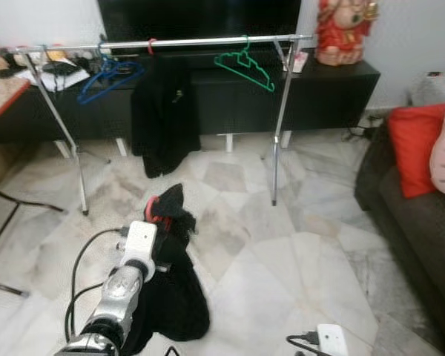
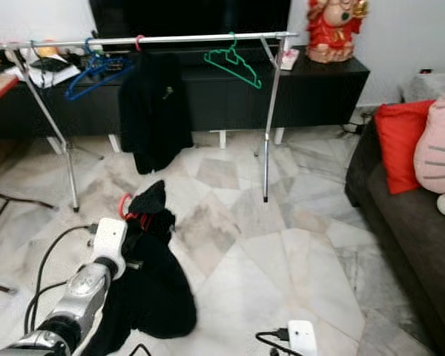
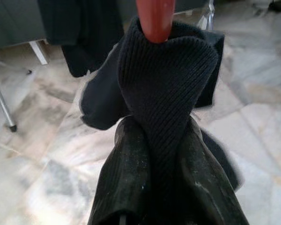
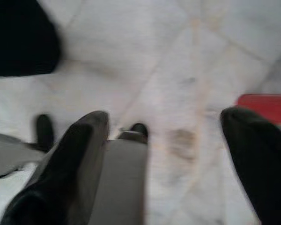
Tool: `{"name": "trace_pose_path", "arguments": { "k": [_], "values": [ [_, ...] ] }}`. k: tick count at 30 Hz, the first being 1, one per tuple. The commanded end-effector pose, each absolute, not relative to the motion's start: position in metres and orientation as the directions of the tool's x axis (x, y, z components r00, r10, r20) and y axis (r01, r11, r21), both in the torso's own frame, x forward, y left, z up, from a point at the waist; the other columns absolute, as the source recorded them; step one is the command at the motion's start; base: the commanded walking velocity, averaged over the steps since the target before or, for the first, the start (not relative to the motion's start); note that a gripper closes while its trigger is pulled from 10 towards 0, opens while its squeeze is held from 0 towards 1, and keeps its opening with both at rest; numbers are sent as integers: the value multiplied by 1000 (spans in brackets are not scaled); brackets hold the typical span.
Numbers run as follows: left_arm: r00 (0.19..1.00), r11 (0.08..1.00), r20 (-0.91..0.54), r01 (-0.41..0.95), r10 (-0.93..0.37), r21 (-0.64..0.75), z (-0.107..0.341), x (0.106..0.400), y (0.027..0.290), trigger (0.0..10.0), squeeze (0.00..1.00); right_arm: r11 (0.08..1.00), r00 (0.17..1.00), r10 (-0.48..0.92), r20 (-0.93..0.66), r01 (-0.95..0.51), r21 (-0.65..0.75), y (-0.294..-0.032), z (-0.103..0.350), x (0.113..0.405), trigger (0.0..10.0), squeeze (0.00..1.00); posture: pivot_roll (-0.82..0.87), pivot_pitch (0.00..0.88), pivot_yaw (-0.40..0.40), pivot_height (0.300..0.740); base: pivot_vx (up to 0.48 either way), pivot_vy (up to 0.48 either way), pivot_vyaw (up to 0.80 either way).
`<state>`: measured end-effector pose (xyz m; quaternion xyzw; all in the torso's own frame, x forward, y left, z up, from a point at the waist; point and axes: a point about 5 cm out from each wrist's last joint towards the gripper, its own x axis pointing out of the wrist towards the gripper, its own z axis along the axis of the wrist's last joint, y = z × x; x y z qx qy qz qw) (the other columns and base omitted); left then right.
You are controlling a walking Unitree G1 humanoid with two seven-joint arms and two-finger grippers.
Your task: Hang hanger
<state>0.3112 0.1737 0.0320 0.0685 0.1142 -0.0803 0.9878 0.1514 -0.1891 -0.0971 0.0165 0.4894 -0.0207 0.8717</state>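
My left claw [image 3: 154, 140] pinches the black knit garment [image 1: 170, 282] on its red hanger [image 1: 153, 210]; I'd lift the hook above the rail [image 1: 208, 42]. Right claw [image 4: 171, 154] hangs spread.

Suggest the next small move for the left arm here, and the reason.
Probably raise the left gripper toward the rail: its fingers are shut on the black garment with the red hanger, which hangs low, well below the free stretch between the hung coat and green hanger.

the marble floor [image 1: 297, 245] is carrying a clothes rack [image 1: 278, 111] on its thin legs and a long black cabinet [image 1: 319, 96] behind it (a red figurine [image 1: 341, 30] is sitting on top). a dark sofa [image 1: 423, 222] is standing at the right edge.
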Motion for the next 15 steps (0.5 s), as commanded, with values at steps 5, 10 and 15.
{"name": "trace_pose_path", "arguments": {
  "k": [5, 10, 15],
  "values": [
    [971, 981, -208, 145, -116, 129, 39, 314, 184, 10000, 0, 998, 512, 9, -859, 44, 36, -176, -99, 152, 10000, 0, -54, 0, -14, 740, 0, 272, 0],
    [971, 981, -207, 146, -118, 127, 39, 315, 183, 10000, 0, 998, 501, 12, -866, 41, 38, -171, -100, 149, 10000, 0, -53, 0, -14, 740, 0, 271, 0],
    [970, 981, -210, 147, -119, 123, 39, 315, 183, 10000, 0, 999, 496, 24, -868, 26, 42, -164, -101, 149, 10000, 0, -52, 0, -13, 740, 0, 269, 0]
  ]
}}
